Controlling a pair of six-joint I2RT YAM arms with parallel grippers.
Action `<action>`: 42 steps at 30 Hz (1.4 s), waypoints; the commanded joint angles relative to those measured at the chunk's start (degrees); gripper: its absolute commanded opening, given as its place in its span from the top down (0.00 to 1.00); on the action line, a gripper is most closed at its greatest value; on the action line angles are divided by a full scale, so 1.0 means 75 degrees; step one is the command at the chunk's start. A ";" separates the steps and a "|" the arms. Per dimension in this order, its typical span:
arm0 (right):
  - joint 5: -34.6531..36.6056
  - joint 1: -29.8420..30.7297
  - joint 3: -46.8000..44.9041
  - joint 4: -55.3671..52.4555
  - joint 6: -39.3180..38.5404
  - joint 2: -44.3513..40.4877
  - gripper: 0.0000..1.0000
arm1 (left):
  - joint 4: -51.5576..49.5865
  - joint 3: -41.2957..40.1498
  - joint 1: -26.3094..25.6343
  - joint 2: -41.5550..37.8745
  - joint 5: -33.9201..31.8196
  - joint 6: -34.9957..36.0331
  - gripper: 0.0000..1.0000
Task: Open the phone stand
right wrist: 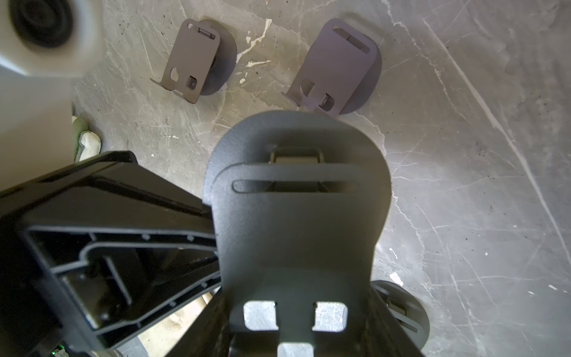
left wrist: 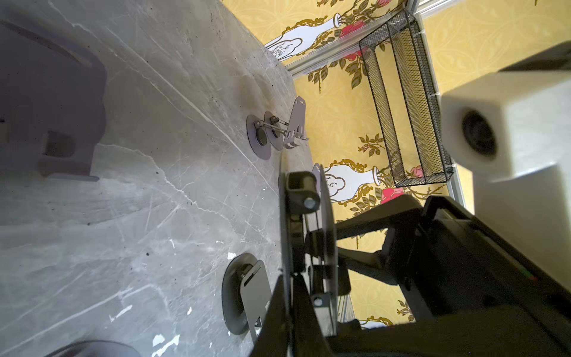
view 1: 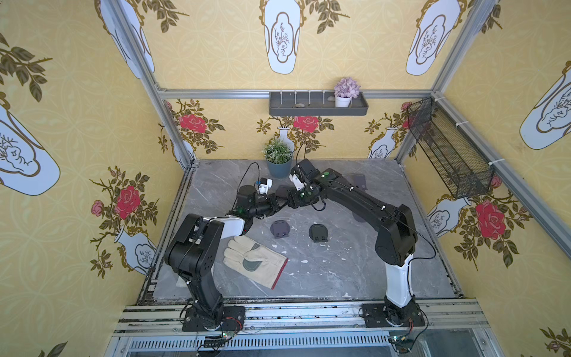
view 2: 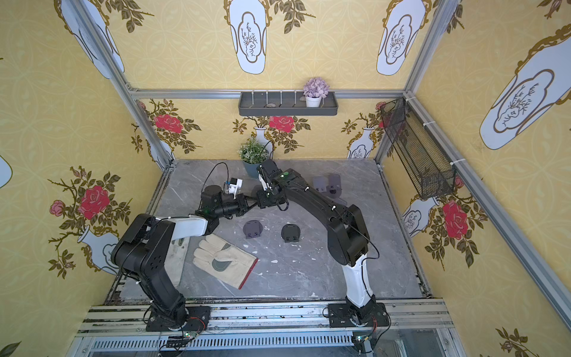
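A dark grey metal phone stand hangs above the middle of the table between both arms. In the right wrist view its slotted plate fills the frame, folded close over the round base. My right gripper grips the plate's lower end, one finger on each side. My left gripper is shut on one thin edge of the stand, seen edge-on in the left wrist view. Which part of the stand that edge belongs to I cannot tell.
Two folded stands lie on the grey marble table just in front of the grippers. Opened stands stand at the back right. A work glove lies front left. A potted plant stands just behind. A wire basket hangs on the right wall.
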 commanded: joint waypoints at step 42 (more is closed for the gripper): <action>-0.1912 -0.0840 -0.0003 -0.0672 -0.0778 -0.0694 0.57 | -0.5096 0.0499 -0.0039 -0.1723 -0.3242 0.5492 1.00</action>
